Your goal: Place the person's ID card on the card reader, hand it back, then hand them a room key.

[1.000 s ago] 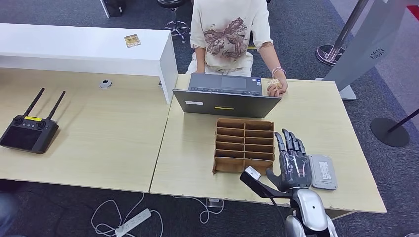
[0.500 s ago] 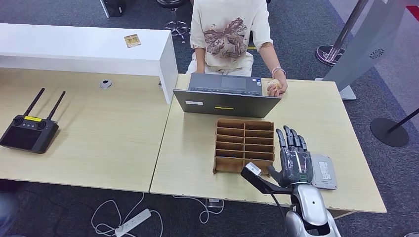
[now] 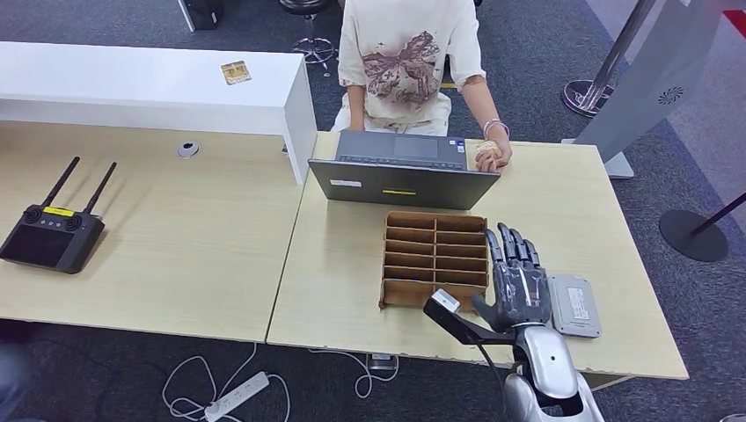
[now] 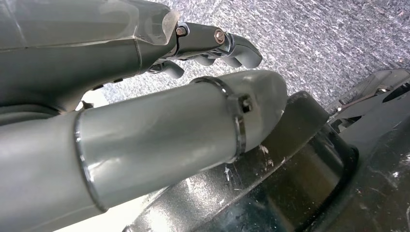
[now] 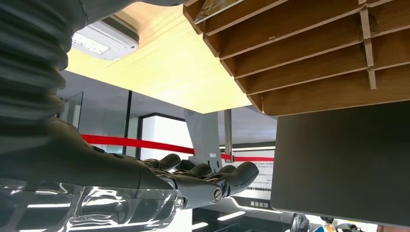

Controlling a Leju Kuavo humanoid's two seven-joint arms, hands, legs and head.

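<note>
From where I stand, the job looks barely begun. The right robot hand [image 3: 519, 286] hovers over the tabletop [image 3: 352, 255] with its fingers stretched out and apart, holding nothing, between the cardboard organizer [image 3: 435, 259] and the grey card reader [image 3: 574, 305]. No card lies on the reader that I can make out. The person [image 3: 409, 61] sits across the tabletop behind an open laptop [image 3: 403, 170], with a hand [image 3: 491, 155] resting at the laptop's corner and closed around something small; whether that is the ID card I cannot tell. So the placing on the reader, the handing back and the room key all seem still to come. The left robot hand [image 4: 212, 46] hangs low beside the robot's body with fingers stretched open, and I cannot tell if it holds anything. The organizer is split into 2 columns of narrow slots; from above they look empty, though the right wrist view catches the edge of what may be a card [image 5: 220, 6] in 1 slot. Another small card [image 3: 235, 72] lies on the white counter [image 3: 149, 79], well apart.
</note>
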